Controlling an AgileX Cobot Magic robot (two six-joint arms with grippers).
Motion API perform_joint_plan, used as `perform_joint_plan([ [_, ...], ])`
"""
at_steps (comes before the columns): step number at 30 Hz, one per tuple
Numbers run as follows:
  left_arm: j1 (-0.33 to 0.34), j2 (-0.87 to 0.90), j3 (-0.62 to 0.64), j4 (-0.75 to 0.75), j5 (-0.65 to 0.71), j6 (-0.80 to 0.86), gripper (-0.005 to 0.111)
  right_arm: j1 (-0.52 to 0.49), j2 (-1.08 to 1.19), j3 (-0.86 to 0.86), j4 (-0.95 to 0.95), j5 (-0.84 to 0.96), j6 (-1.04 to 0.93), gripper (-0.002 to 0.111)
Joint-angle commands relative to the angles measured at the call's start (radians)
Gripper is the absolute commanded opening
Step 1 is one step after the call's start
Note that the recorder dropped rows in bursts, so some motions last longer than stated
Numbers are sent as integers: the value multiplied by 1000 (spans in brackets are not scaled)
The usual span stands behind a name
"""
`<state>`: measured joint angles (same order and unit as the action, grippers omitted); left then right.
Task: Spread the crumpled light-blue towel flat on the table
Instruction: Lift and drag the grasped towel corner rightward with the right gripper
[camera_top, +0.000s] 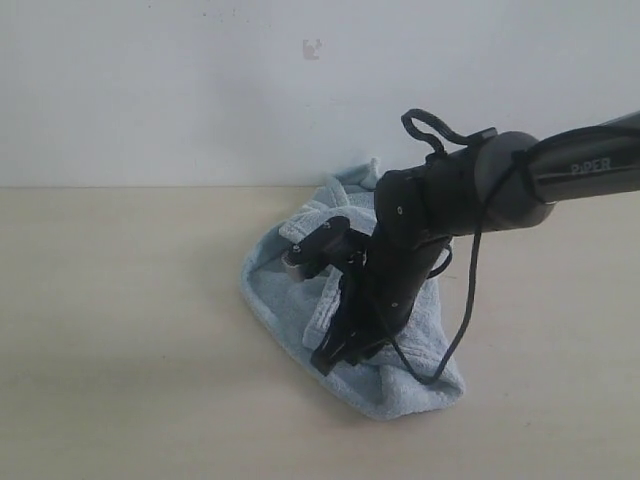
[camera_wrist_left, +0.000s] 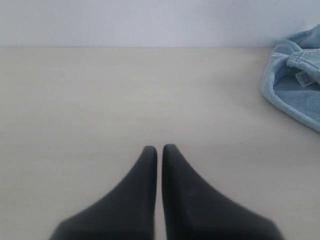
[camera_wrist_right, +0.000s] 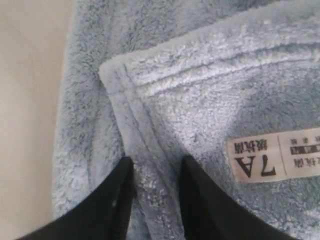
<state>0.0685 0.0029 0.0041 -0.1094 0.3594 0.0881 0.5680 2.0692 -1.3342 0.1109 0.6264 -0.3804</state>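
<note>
Bare beige table (camera_top: 140, 400) fills the foreground of the exterior view. Past it, just right of centre in the frame, we find the towel (camera_top: 405, 385) bunched in a crumpled heap close to the white wall (camera_top: 150, 90). The right arm (camera_top: 560, 170) enters from the upper right, and the right gripper (camera_top: 330, 360) is planted tip-down in the heap's lower folds. In the left wrist view the left gripper (camera_wrist_left: 159, 148) hangs over bare table (camera_wrist_left: 125, 100). Its jaws are drawn together to a hairline slit and hold nothing. It is well apart from the towel (camera_wrist_left: 290, 95), of which only an edge and a small white label (camera_wrist_left: 302, 79) show. In the right wrist view the right gripper (camera_wrist_right: 156, 161) has its jaws narrowed about the stitched hem (camera_wrist_right: 150, 125), close to a turned-up corner (camera_wrist_right: 107, 70). Cloth fills the gap, which we read as not yet a pinch on the towel (camera_wrist_right: 200, 100), with the printed label (camera_wrist_right: 275, 157) just beside it. We judge the terry soft, light and limp, likelier to drag and fold back on itself than to slide. That makes the hem and corners the places to hold, one corner per gripper, drawn apart.
</note>
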Motion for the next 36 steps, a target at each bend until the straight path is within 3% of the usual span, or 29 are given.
perform_joint_plan([
  [1,0,-3,-4,1,-17,1,4,1,33,-4,-5,-11,-8,31],
  [4,0,-3,-4,47,-46,53,4,1,59,-4,-12,-11,-11,28],
  [8,0,-3,-4,130,-109,154,4,1,46,-4,-25,2,-9,-1],
  [14,0,-3,-4,129,-127,154,4,1,-87,-4,-97,51,102,0],
  [16,0,-3,-4,32,-144,108,4,1,-164,-4,-139,69,152,0],
  [18,0,-3,-4,-197,-236,-7,4,1,-244,-4,-173,98,177,0],
  [21,0,-3,-4,-553,-257,-99,4,1,-342,-4,-234,181,179,0],
  [27,0,-3,-4,-608,-169,-94,4,1,-391,-4,-429,300,323,0],
  [29,0,-3,-4,-608,-91,-94,4,1,-367,-4,-403,311,349,0],
  [31,0,-3,-4,-617,-54,-94,4,1,-335,-2,-246,335,328,0],
  [34,0,-3,-4,-617,-52,-94,4,1,-278,7,177,559,-46,0],
  [36,0,-3,-4,-617,-52,-94,4,1,-263,33,233,595,-132,0],
])
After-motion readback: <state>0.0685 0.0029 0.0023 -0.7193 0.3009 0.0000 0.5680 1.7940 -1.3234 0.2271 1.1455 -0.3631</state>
